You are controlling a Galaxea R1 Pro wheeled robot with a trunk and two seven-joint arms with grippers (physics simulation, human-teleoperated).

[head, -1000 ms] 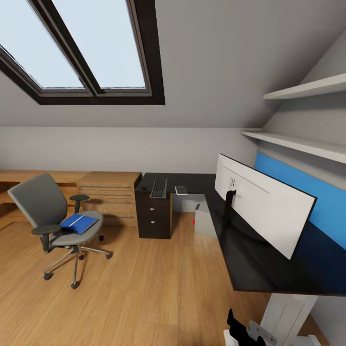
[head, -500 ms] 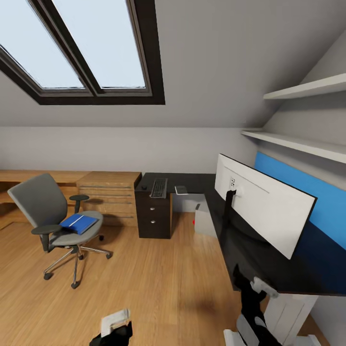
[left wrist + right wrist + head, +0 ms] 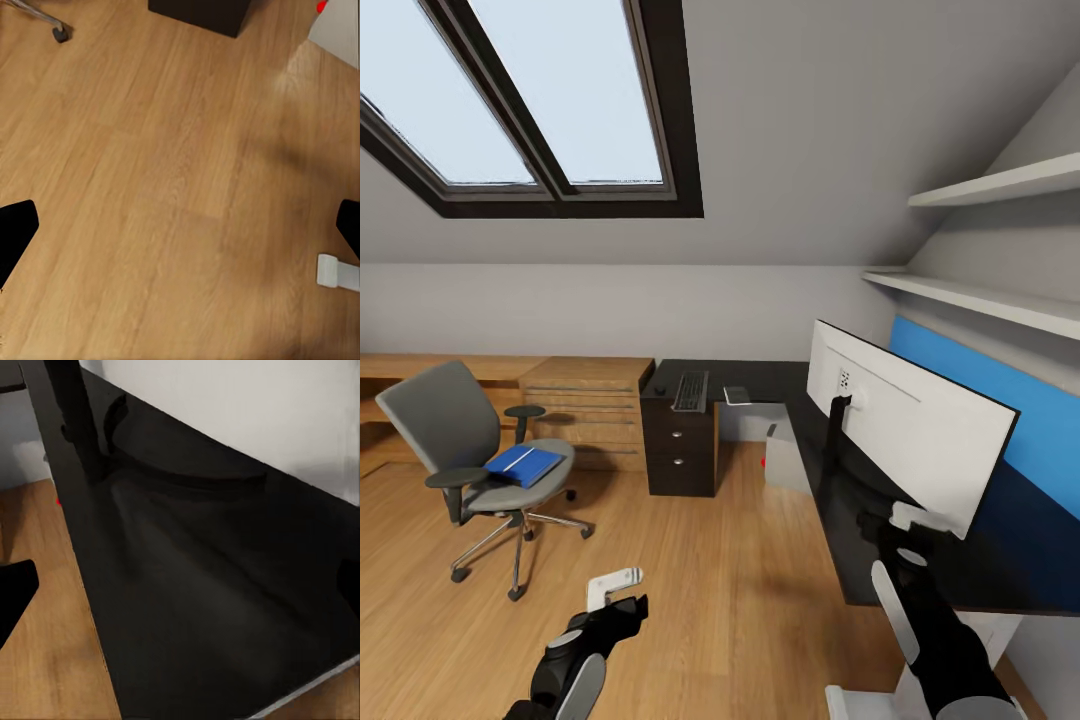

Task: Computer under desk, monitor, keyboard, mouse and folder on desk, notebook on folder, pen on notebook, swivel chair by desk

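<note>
Wood floor (image 3: 690, 560) is open btwn me and the far wall, so plenty of room to roll fwd. Nearest: left gripper (image 3: 622, 592) hangs over bare floor, fingers spread wide, holding nothing. Right gripper (image 3: 908, 520) is up over the desk (image 3: 880, 540) front edge, near the monitor (image 3: 920, 440); wrist view puts its fingertips at opposite frame edges, so I judge it wide open, empty too.

Main risk imo: right arm sits close to the monitor's lower corner and stand, and any swing or base turn could clip it and knock it off the desk.

Mid-room, swivel chair (image 3: 455, 450) stands well apart from the desk w/ the blue folder (image 3: 525, 463) flat on its seat; castors may roll if I nudge it while grabbing.

Farther: computer (image 3: 788, 458) under the desk; keyboard (image 3: 691, 391) at the desk's far end. Can't pick out the mouse for sure.
</note>
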